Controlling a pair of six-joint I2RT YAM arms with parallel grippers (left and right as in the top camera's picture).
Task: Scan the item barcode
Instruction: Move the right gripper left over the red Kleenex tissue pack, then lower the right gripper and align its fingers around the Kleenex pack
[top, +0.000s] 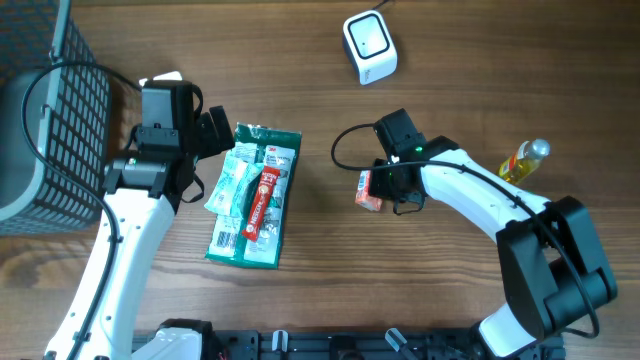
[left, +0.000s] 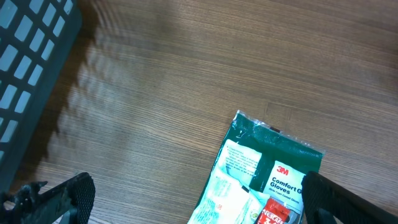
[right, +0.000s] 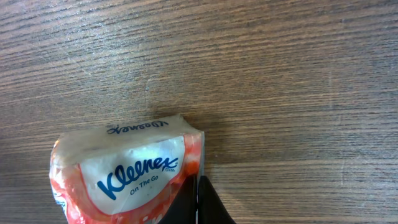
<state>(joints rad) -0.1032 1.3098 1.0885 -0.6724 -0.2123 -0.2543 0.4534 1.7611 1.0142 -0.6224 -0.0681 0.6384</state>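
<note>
- Currently my right gripper (right: 199, 208), jaws together, sits at the edge of the Kleenex pack (right: 124, 174); hold unconfirmed.
- Left gripper (left: 196, 196) gapes over the glove pack (left: 267, 180).
- I should verify grip, then face barcode to scanner (top: 370, 45).

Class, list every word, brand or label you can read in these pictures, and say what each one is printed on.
"Kleenex", "On The Go": front of the orange and white soft tissue pack; a smaller "Kleenex" stands upside down along its top edge.
"3M", "Comfort", "Gloves": green plastic glove packet; the line after "Comfort" is partly hidden.
"NESCAF": red sachet, cut off at the frame edge.
White paper packet: print too small to read.
</note>
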